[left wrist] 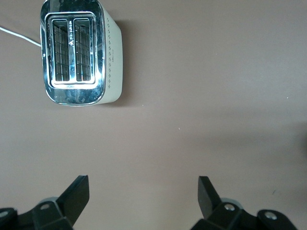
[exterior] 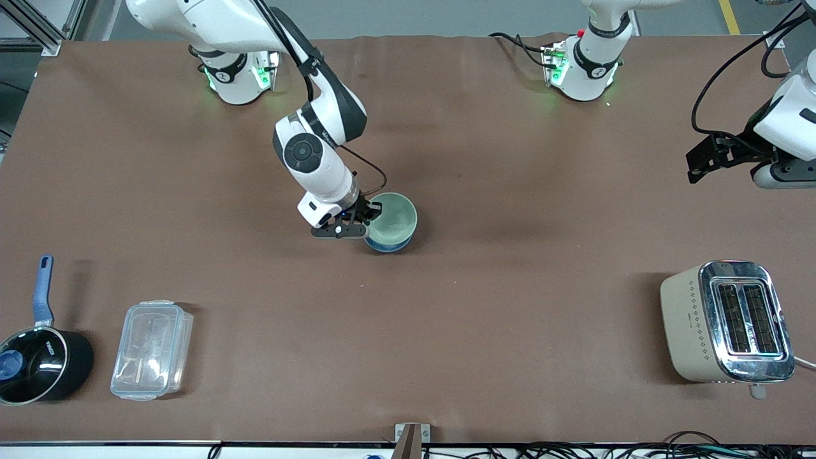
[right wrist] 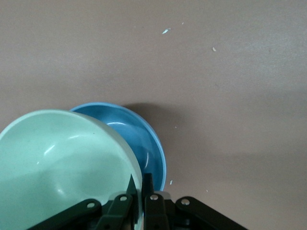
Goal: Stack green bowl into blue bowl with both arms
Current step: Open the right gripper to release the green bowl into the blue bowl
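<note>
Near the middle of the desk (exterior: 510, 306), the right gripper (exterior: 364, 218) holds the green bowl (exterior: 394, 220) by its rim, its fingers (right wrist: 133, 197) pinched on the bowl's wall, one inside and one outside. The green bowl sits over the blue bowl (exterior: 386, 245), whose sky-blue side shows just below it in the front view. In the right wrist view the green bowl (right wrist: 62, 167) is tilted and offset, so that a crescent of the blue bowl (right wrist: 139, 139) stays uncovered beside it; whether the two bowls touch cannot be told.

The left arm waits at its own end of the desk, raised, with the left gripper (exterior: 704, 159) over bare desk. Its wrist view shows the left gripper (left wrist: 143, 194) with the fingers (left wrist: 76, 194) spread wide apart and nothing between them, and the toaster (left wrist: 79, 52) on the desk below.

In the front view the cream and chrome toaster (exterior: 727, 322) stands toward the left arm's end of the desk, nearer to the front camera than the bowls. Toward the right arm's end, also nearer to the camera, a clear plastic container (exterior: 152, 350) lies just beside a black saucepan (exterior: 38, 366) with a blue handle
</note>
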### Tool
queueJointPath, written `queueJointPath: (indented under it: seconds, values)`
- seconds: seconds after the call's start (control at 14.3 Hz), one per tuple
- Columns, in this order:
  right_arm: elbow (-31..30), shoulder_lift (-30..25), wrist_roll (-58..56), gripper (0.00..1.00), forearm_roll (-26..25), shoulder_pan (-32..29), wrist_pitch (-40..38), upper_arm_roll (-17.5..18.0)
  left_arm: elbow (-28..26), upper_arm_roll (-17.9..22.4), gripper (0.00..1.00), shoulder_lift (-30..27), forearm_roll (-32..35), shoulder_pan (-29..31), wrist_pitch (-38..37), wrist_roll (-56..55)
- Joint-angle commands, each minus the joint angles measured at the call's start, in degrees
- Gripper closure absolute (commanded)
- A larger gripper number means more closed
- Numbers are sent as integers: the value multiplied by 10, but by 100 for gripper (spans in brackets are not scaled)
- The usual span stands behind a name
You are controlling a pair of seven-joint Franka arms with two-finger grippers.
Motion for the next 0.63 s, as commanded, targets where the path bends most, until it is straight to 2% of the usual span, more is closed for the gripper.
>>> queueJointPath:
  seconds: [0.0,0.56]
  values:
    - [4,5,7,97,8,8,5,-7,-12,3,0,-13,-8,-2,3,6]
    - [-1,14,5,96,6,7,28,-9,-12,3,0,-12,-9,-1,8,6]
